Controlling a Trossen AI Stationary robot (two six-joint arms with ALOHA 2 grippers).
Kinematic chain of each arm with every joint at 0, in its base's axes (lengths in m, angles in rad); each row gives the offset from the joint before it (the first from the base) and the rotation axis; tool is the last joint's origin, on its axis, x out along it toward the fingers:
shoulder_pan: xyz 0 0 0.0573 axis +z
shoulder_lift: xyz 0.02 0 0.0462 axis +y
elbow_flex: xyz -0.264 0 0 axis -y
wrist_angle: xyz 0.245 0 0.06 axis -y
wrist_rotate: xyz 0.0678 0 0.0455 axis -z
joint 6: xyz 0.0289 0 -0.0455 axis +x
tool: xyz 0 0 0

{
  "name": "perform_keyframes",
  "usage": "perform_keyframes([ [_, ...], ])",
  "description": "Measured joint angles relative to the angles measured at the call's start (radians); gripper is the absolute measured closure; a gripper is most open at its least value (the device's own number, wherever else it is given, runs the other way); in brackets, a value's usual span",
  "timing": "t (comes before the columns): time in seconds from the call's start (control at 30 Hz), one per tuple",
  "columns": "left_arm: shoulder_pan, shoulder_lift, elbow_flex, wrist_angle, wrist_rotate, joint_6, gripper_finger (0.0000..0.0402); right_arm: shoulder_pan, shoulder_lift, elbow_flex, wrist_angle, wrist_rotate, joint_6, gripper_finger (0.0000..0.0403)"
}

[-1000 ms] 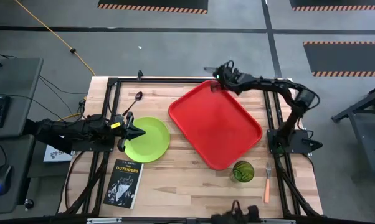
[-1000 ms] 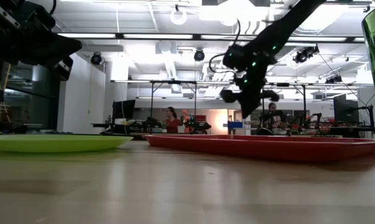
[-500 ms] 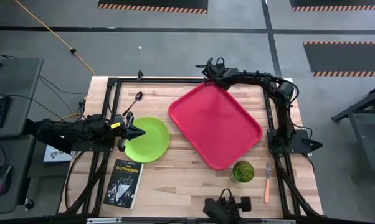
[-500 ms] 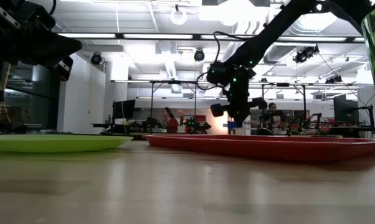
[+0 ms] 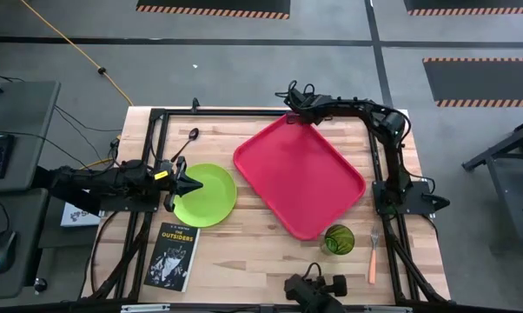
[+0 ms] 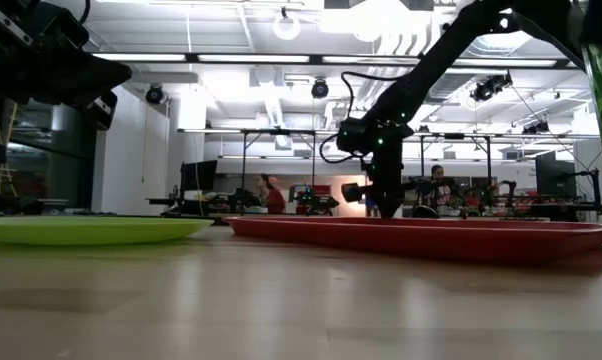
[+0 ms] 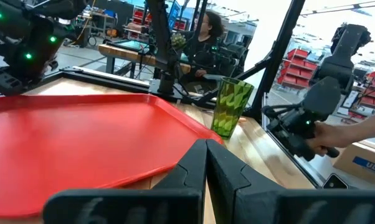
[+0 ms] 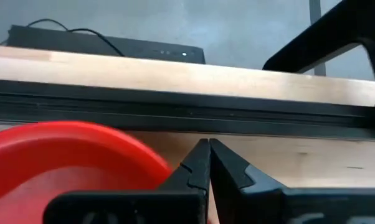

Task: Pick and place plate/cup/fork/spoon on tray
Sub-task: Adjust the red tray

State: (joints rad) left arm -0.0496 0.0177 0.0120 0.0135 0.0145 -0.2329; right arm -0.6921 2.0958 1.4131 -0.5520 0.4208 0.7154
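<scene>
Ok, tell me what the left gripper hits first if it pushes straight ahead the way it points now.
Probably the large bright-red plastic tray. The left gripper, fingers shut, points across the round lime-green plate toward it; its height over the plate is unclear.

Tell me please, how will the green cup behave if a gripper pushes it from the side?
The cup stands upright, taller than it is wide, so a high push would probably tip it. It looks like thin translucent plastic, so likely light and apt to slide on the smooth wooden table. Once tipped, its round wall would probably roll.

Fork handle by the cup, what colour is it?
Pale orange; the fork lies on the table right of the cup. The high view shows it best.
</scene>
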Motion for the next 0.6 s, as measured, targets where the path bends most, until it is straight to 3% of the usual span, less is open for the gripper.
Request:
perform_keyframes([
  [0.23, 0.0, 0.0, 0.0, 0.0, 0.0, 0.0, 0.0401, 0.036, -0.005, -0.001, 0.145, -0.14, -0.063, 0.0403],
  [0.6, 0.0, 0.0, 0.0, 0.0, 0.0, 0.0, 0.0401, 0.136, -0.005, -0.001, 0.26, -0.232, -0.096, 0.0403],
])
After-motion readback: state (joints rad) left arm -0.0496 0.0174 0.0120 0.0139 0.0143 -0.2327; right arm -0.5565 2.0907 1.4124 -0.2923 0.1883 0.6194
